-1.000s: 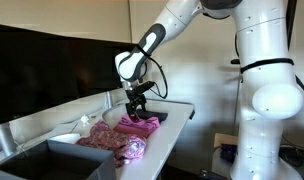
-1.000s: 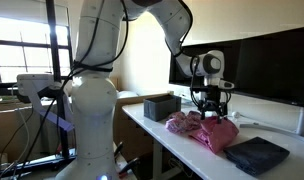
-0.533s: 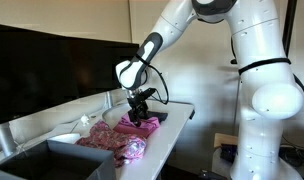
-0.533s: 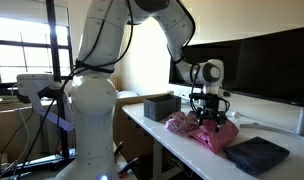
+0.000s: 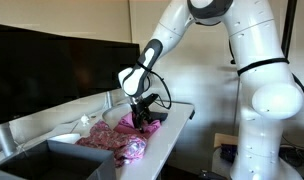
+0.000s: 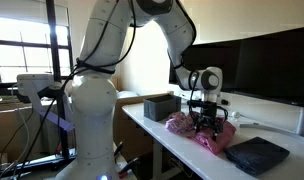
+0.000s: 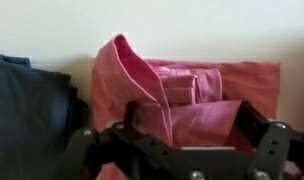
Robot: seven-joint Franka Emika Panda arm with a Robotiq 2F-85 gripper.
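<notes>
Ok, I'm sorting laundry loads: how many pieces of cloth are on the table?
3. A folded pink cloth under the tool, a mottled pink cloth crumpled beside it, a dark cloth alongside the folded one. Others may be hidden underneath.

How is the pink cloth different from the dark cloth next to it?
The pink cloth is bright pink; the dark cloth is dark grey. The pink cloth is bunched, with a fold sticking up; the dark cloth lies flat. The open gripper is right over the pink cloth, while the dark cloth sits off to the side. Both are cloths on the table.
</notes>
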